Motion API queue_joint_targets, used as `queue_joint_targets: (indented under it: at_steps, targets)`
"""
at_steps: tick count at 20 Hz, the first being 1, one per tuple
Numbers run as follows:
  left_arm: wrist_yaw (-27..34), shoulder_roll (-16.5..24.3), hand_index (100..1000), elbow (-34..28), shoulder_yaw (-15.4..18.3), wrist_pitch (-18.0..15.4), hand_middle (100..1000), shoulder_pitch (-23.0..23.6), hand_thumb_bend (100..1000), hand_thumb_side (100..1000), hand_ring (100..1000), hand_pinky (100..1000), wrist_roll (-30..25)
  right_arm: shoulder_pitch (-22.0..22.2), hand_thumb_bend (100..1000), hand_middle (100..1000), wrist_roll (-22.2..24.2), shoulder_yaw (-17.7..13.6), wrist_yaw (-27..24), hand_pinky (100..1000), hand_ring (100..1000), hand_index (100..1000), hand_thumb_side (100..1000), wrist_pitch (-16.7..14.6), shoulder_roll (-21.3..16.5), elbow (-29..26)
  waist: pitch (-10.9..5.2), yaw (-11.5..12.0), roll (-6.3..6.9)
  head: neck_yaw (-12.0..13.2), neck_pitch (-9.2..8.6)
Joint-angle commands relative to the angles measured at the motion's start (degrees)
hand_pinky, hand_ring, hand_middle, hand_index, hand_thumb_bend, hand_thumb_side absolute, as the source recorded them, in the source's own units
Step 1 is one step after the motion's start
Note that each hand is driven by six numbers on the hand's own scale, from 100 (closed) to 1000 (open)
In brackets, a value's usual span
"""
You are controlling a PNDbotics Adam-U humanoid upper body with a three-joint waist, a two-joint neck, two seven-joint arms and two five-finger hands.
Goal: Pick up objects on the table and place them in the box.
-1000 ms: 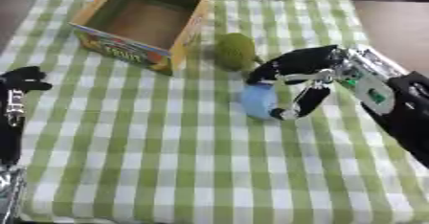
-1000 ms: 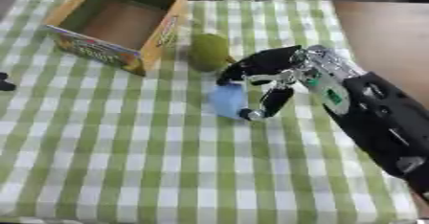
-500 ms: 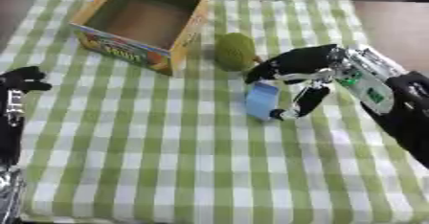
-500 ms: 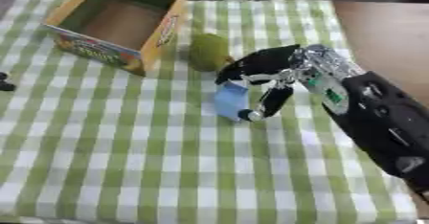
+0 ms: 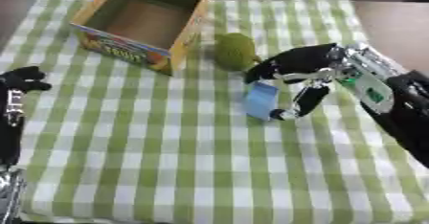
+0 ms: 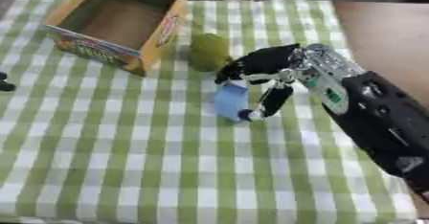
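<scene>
1. I see the table (image 5: 167, 170) under a green and white checked cloth that fills most of both views. Its near half is open cloth, while the far edge and the brown surface to the right are in view.
2. My right arm comes in from the right side, and its lower part runs out of the picture at the bottom right corner.
3. The box (image 5: 142, 24) stands at the far left of the table, open at the top, with a printed front wall. I can see its brown inner floor, and nothing shows inside it. There is bare cloth on its near and left sides.
4. My right hand (image 6: 260, 72) is curled over the light blue object (image 6: 230, 101) near the middle of the table. The fingers arch over its top and one finger reaches down along its right side, so part of the object is hidden. It appears to be in the hand's hold. I cannot tell whether it touches the cloth.
5. My left hand (image 5: 21, 79) shows at the left edge, dark and curled with nothing in it, well apart from the box.
6. The green rounded object (image 5: 234, 50) lies just right of the box, just beyond the right hand. I cannot make out what it is.
</scene>
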Motion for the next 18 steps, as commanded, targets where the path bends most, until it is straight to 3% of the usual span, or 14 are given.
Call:
queue_joint_targets:
  at_steps: [1,6,13,18]
  targets:
    - [-0.2,0.9,738,-0.8,0.0,0.0,616,-0.5,100,855,602,815,0.1,-1.4,278,952,4.2,-0.6,0.4,851,936,1000,514,-4.2,-1.3,-0.9,-0.97,0.1,0.09,0.0,0.31]
    - [-0.2,0.9,738,-0.9,0.1,0.0,616,-0.5,100,854,602,814,0.2,-1.4,263,935,4.9,-0.3,0.6,849,933,1000,494,-4.7,-0.9,0.0,-0.96,0.2,0.15,0.0,0.31]
    - [-0.2,0.9,738,-0.9,0.0,0.0,616,-0.5,100,854,601,814,0.1,-1.4,133,809,5.2,-0.1,0.5,817,899,918,241,-4.7,-0.4,0.4,-0.88,0.2,0.16,0.0,0.31]
    - [-0.2,0.8,738,-0.9,0.0,0.0,615,-0.5,100,854,601,814,0.1,-1.3,108,762,5.3,0.1,0.7,807,885,878,173,-4.7,0.1,0.7,-0.82,0.3,0.17,0.0,0.31]
